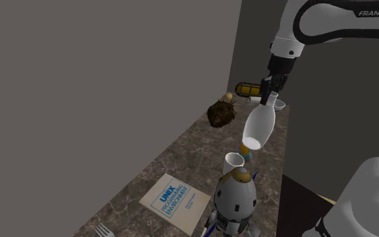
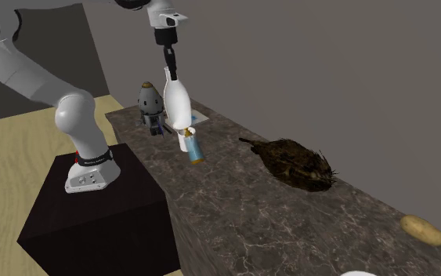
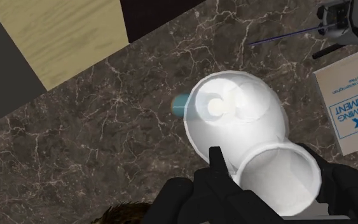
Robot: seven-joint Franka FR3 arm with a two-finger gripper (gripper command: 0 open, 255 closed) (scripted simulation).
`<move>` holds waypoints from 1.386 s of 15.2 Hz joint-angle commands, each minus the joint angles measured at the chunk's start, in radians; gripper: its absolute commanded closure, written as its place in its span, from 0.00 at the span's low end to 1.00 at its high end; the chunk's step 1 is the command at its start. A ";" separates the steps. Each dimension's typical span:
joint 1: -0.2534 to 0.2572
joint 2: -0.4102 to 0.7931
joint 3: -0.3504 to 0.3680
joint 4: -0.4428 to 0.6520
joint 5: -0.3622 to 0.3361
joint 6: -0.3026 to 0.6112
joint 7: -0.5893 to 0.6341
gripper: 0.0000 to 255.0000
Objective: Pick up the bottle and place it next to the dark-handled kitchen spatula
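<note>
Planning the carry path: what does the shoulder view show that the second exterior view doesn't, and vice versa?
Shoulder view adds a fork at the near end of the counter and a yellow-and-black cylinder behind the gripper. Second exterior view adds the arm's base seated on its dark stand. Both share the gripper clasping the white bottle above the counter, the brown bristly lump and the rocket-shaped object.

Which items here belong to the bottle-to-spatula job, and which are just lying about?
Job in hand:
- white bottle, held by its neck
- end effector, shut on it

Lying about:
- UNIX book
- rocket-shaped toy
- small blue-and-yellow bottle
- brown spiky clump
- potato
</note>
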State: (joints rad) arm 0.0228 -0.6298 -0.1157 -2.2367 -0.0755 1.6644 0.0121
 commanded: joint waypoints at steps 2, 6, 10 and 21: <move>0.019 -0.049 0.059 -0.011 0.029 -0.041 0.067 1.00; 0.045 -0.105 0.136 -0.013 0.073 -0.097 0.152 1.00; 0.072 -0.143 0.214 0.003 0.124 -0.149 0.239 1.00; 0.128 -0.152 0.434 0.137 0.270 -0.271 0.493 1.00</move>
State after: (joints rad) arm 0.1446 -0.7772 0.2961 -2.1088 0.1783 1.4036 0.4774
